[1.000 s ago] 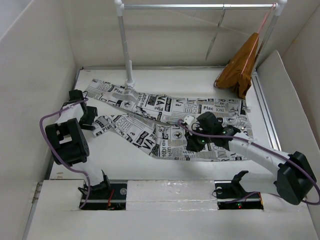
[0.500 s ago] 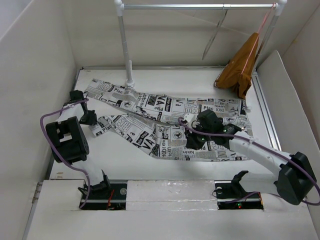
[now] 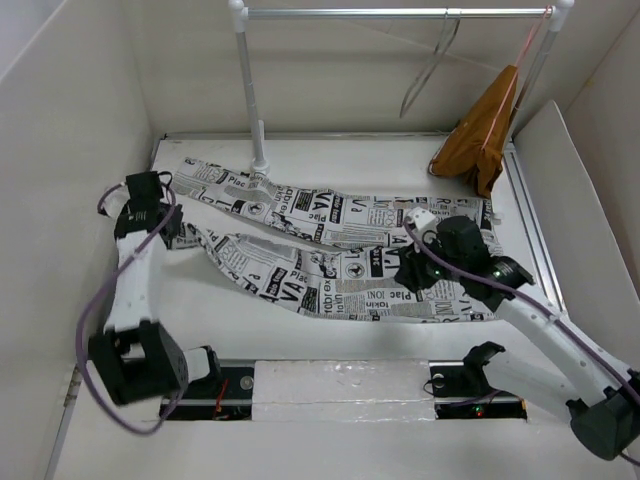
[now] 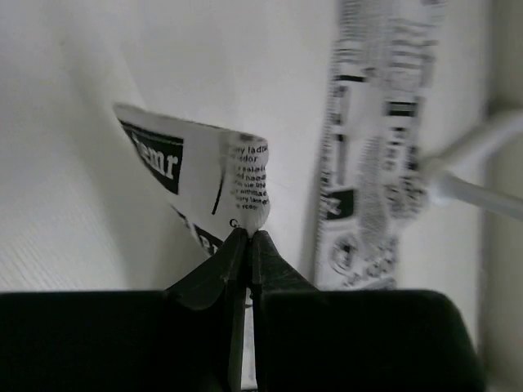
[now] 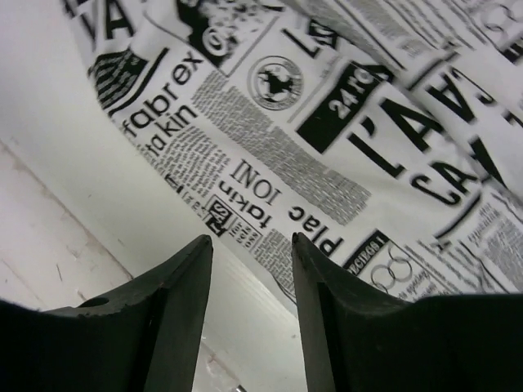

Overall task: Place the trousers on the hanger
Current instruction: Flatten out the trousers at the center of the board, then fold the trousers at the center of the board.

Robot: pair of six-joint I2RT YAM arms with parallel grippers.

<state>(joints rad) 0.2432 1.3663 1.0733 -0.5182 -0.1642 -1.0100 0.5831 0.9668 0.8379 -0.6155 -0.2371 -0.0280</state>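
- The trousers [image 3: 330, 250] lie on the white table [image 3: 300, 325] except for the near leg's lifted end, with their long axis running left to right and slanting a little from far left to near right. The leg ends point left and the wide waist end points right.
- There is one pair of trousers with two legs. The far leg runs past the foot of the rack post [image 3: 251, 90], and the near leg ends about as far left.
- The left gripper [image 3: 172, 230] is at the near leg's end. In the left wrist view its fingertips [image 4: 248, 237] are pressed together on the cloth's edge, and the leg's end is held up clear of the table.
- The wire hanger [image 3: 428, 65], one of two hangers, hangs by its hook from the rail [image 3: 380, 13] and is tilted with its lower end to the left. It is well apart from the trousers.
- The right gripper [image 3: 415, 275] is over the near edge of the trousers towards the waist. In the right wrist view its fingers [image 5: 249, 245] stand apart, with printed cloth [image 5: 327, 122] and bare table showing between them. I cannot tell whether they touch the cloth.
- The second hanger, pinkish-orange [image 3: 522, 55], hangs at the rail's right end and carries one orange-brown garment [image 3: 478, 140].
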